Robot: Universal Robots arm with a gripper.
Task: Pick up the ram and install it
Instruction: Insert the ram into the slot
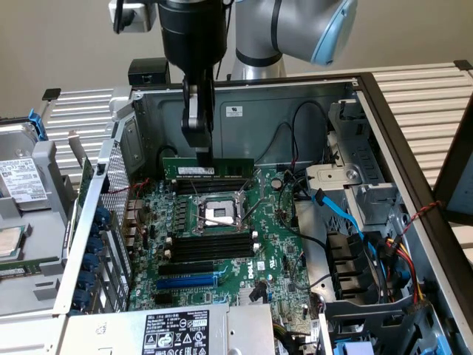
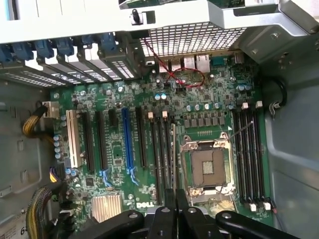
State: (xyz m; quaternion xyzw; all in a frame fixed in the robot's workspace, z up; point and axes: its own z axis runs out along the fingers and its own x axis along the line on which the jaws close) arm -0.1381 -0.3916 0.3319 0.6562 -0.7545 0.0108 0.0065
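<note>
Drive: a grey metal hard drive with a white label (image 1: pixel 21 183) lies outside the case at the exterior view's left. Count: one.
Hand: the black two-finger hand (image 1: pixel 201 155) reaches down from the arm into the open case, its fingers drawn narrow and clamped on the ram. In the wrist view, the hand (image 2: pixel 174 213) pinches the stick's upper edge.
Ram: a long, thin green ram (image 1: pixel 229 167) with a white sticker is held level with its long edge down, gripped a little to the exterior view's left of its middle. Count: one.
Ram position: it is held high over the bank of slots at the near side of the socket. Seen edge-on in the wrist view, the ram (image 2: pixel 173 149) appears lined up with the slot nearest the socket. It does not touch the slot.
Handling: judged light and stiff but fragile – it would not tolerate twisting. It is best held by its flat faces near the top edge, keeping clear of the contact edge.
Motherboard: one large green motherboard (image 1: pixel 273 251) covers the case floor.
Socket: one square silver CPU socket (image 1: pixel 218 214) lies between the two banks of slots.
Slots: long black memory slots (image 1: pixel 207 248) stand in two banks, one on each side of the socket – the near bank looks like four.
Blue slot: one blue expansion slot (image 1: pixel 188 281) lies nearer the camera.
Cable: a flat blue data cable (image 1: pixel 344 218) crosses the drive cage at the exterior view's right.
</note>
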